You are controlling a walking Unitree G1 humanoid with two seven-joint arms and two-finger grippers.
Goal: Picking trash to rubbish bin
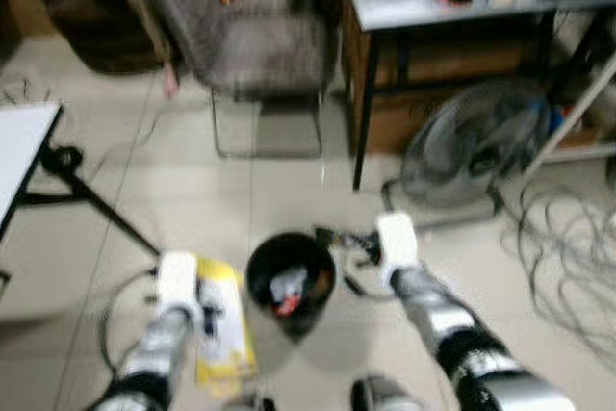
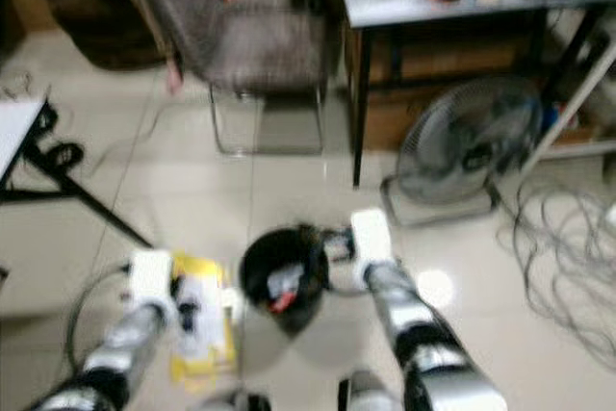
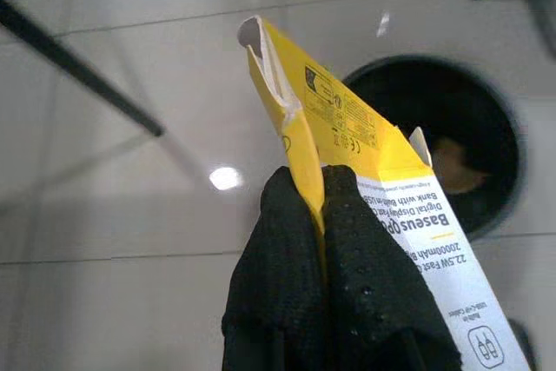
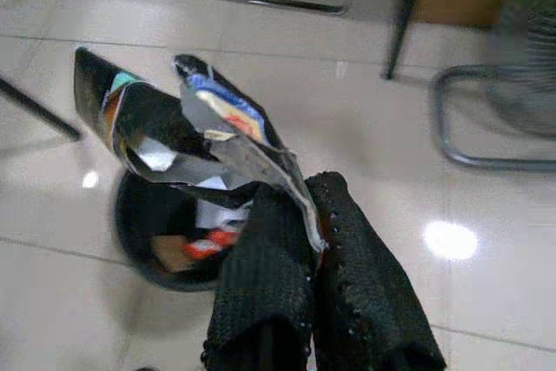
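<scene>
A round black rubbish bin (image 1: 290,283) stands on the tiled floor between my two arms, with paper scraps and a red piece inside. To its left, my left gripper (image 3: 314,184) is shut on a flat yellow-and-white cardboard package (image 3: 365,136), also seen as the yellow package (image 1: 223,320). My right gripper (image 4: 304,206) is shut on a crumpled dark wrapper (image 4: 174,132) with coloured print, held just above the bin's (image 4: 169,232) right rim. In the head view that right gripper (image 1: 361,243) sits at the rim.
A grey chair (image 1: 255,36) stands straight ahead. A desk (image 1: 462,7) with a floor fan (image 1: 472,146) beneath it is at the right, with loose cables (image 1: 568,257) on the floor. A white table's corner (image 1: 24,141) and black legs are at the left.
</scene>
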